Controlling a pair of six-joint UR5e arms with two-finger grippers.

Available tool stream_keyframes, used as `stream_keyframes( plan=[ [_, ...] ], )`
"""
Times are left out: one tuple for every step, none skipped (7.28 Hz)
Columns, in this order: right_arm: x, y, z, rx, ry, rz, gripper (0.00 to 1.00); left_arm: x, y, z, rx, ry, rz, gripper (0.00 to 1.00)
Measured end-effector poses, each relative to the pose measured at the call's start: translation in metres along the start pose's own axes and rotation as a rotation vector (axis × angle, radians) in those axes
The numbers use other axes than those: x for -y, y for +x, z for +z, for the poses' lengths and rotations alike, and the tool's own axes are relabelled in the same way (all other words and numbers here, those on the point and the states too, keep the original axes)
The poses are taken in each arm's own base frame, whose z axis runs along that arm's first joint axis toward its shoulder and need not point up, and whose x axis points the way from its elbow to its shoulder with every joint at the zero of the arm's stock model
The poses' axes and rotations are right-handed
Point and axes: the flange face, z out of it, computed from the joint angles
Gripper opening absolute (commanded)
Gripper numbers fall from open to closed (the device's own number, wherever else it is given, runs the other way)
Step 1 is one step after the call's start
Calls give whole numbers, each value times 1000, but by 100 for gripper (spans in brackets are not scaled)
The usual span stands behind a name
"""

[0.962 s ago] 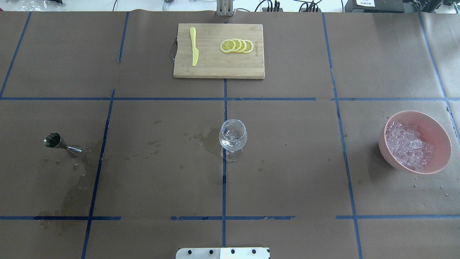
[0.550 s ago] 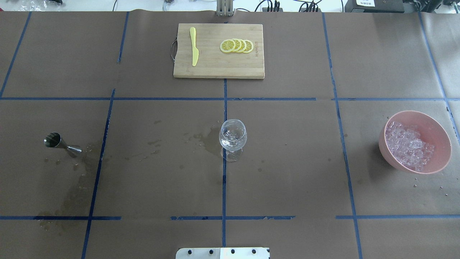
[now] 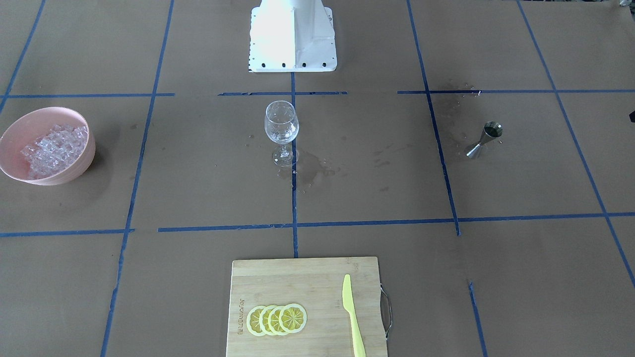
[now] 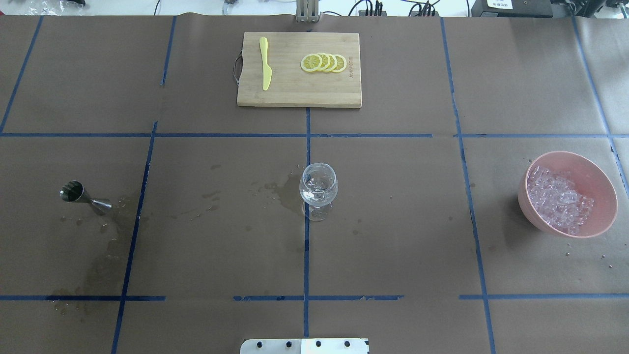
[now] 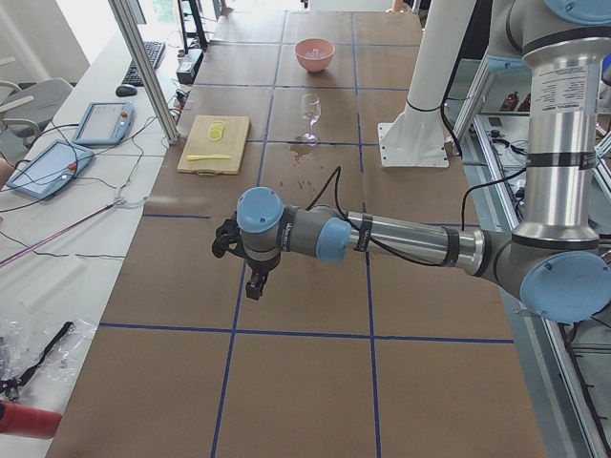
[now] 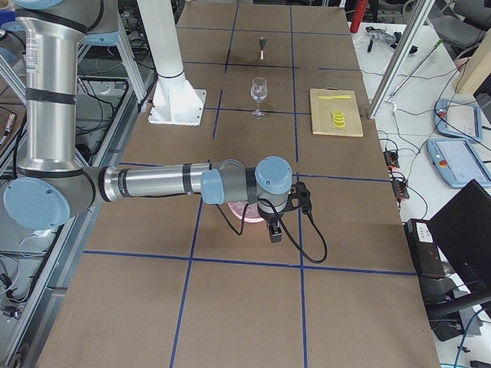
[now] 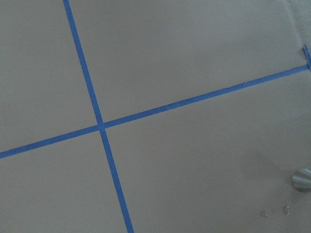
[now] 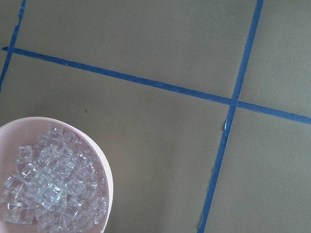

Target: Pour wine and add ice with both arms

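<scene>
Standing upright at the middle of the table [image 4: 393, 246], the clear wine glass [image 4: 318, 189] rests on a blue tape line, with a wet stain [image 4: 287, 192] on the brown paper just to its left. Well to the left, the steel jigger [image 4: 81, 194] stands on its narrow end beside more damp blotches. Its upper cup shows a dark steel inside, seen from the front-facing camera. Well to the right of the glass sits the pink bowl [image 4: 605, 183], and the ice [image 4: 557, 199] lies heaped inside it as a glittering mass of small clear cubes. At the far edge a bamboo cutting board [image 4: 295, 91] carries a yellow knife [image 4: 265, 64] on its left part and four overlapping lemon slices [image 4: 324, 63] toward its right. The white pedestal [image 3: 292, 34] stands at the near edge, in line with the glass.

Neither arm reaches into the overhead or front views. From the left end of the table, the left arm [image 5: 401, 239] stretches out level above the paper with the left gripper [image 5: 256, 283] pointing down. From the right end, the right arm [image 6: 153, 182] is held level too, the right gripper [image 6: 275, 232] hanging just beside the pink bowl. Both pincers show only in these side views, so I cannot tell how far either is open, but both grip nothing.
</scene>
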Motion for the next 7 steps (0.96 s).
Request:
stream_keyframes(
  plan=[
    [-4,4,3,-1,-6,9,100,1,1,0,0,5,-32,100],
    [-6,12,11,1,-15,21,100,2,5,1,-1,15,-48,100],
    [-6,21,18,7,-12,21,100,4,18,11,-9,20,-58,100],
    [-7,25,22,11,2,10,100,9,42,28,-11,28,-49,100],
    [-7,25,23,15,13,5,100,11,70,49,-5,56,-25,100],
    [-6,22,22,31,23,19,100,8,97,66,-12,98,8,100],
    [-4,16,19,61,39,56,100,1,128,73,-26,145,64,100]
  ],
)
